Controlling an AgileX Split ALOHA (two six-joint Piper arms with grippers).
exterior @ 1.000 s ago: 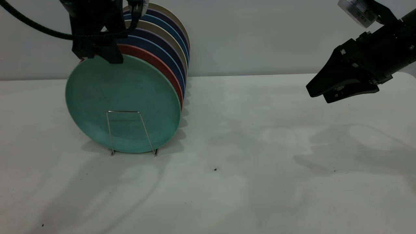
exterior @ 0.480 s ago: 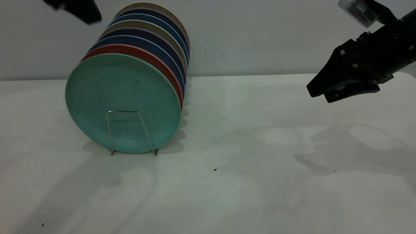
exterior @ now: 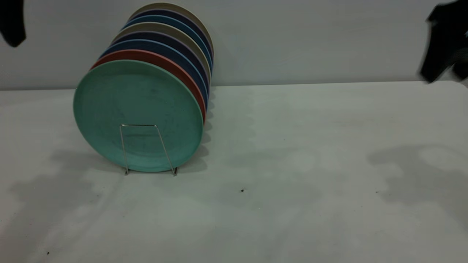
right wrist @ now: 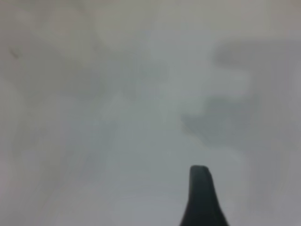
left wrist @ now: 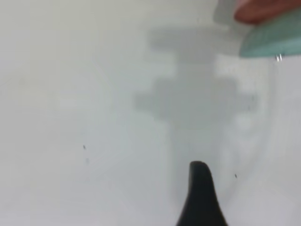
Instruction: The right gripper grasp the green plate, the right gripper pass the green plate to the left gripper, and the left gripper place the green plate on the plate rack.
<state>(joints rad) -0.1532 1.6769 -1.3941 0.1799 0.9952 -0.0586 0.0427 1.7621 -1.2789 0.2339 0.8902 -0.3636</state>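
On plate rack: green plate, upright.

We are seeing the green plate standing upright at the front of a row of plates in the left half of the frame, leaning behind the front loop of the plate rack on the table. The left gripper is sitting at the upper left corner, the right gripper at the upper right edge.

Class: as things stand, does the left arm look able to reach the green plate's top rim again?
Probably yes: the green plate stands foremost in the plate rack, top rim uncovered, left end effector up to its side.
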